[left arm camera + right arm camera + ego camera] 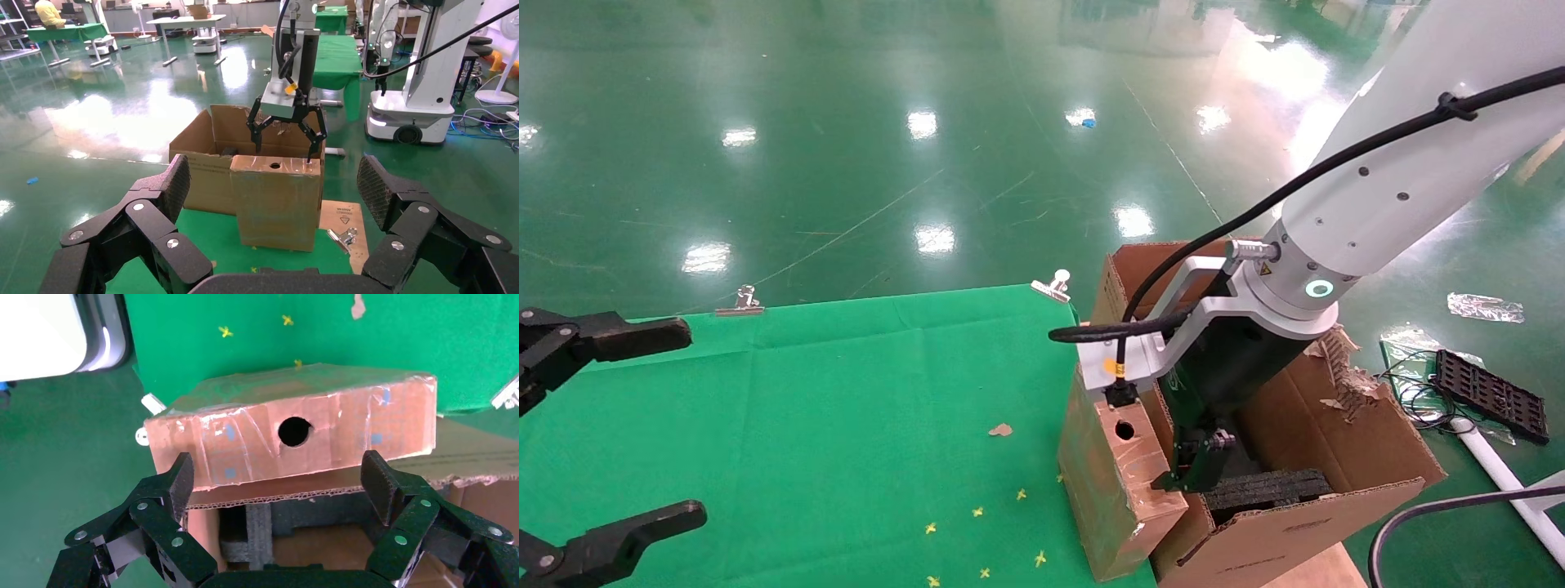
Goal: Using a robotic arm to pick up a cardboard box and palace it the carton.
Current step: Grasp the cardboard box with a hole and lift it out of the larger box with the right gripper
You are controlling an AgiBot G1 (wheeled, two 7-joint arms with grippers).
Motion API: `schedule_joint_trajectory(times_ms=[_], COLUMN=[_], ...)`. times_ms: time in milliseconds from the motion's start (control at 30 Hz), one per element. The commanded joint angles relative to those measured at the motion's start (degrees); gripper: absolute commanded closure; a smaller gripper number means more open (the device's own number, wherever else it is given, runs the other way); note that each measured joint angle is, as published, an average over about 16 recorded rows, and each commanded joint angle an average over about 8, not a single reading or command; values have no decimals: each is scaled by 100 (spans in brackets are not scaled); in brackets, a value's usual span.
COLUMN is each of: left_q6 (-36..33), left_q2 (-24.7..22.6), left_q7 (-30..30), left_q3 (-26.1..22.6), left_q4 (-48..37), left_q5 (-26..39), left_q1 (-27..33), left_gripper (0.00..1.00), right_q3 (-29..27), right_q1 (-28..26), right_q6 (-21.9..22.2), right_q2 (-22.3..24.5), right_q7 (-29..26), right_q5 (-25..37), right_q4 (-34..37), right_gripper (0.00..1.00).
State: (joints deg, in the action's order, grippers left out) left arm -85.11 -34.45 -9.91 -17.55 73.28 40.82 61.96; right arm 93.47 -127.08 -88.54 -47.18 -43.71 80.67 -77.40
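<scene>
One open right gripper (285, 131) hovers over the cardboard box (1117, 482) beside the carton (1344, 457), seemingly pre-grasp, needing closure

Cardboard box (276, 202) upright against carton (208, 150), right gripper (286, 139) spread above it

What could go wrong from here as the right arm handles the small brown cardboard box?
The small brown cardboard box stands tall at the edge of the green-clothed table; a nudge could topple it. The right gripper, jaws open, seems offset toward the large brown corrugated carton, so closing might miss. The left gripper is parked at the table's left.
</scene>
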Motion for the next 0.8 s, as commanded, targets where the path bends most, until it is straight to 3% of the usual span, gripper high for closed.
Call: schedule_joint_trajectory(times_ms=[33,267,400,567,733,800], left_q6=[0,1,1,2,2,3], left_q2=[0,1,1,2,2,2], left_q7=[0,1,2,2,3,3], left_q3=[0,-2,-3,-4,-6,-6], left_q4=[0,0,0,0,0,0], left_q5=[0,-2,-2,-3,-4,-4], left_q1=[0,1,1,1,1,1], left_gripper=[0,0,0,0,0,0], right_q3=[68,277,335,439,501,530], right_q1=[-49,-155,-40,152,394,479], right_q6=[25,-47,-46,-26,17,24], right_q2=[-16,-134,-223,-416,-583,-654], right_q7=[-49,-2007,-2796,-3299,-3416,-3425], right_q5=[-1,-320,-673,-853,-992,-1012], right_q4=[-10,456,1098,1806,2288,2442], right_gripper=[0,0,0,0,1,12])
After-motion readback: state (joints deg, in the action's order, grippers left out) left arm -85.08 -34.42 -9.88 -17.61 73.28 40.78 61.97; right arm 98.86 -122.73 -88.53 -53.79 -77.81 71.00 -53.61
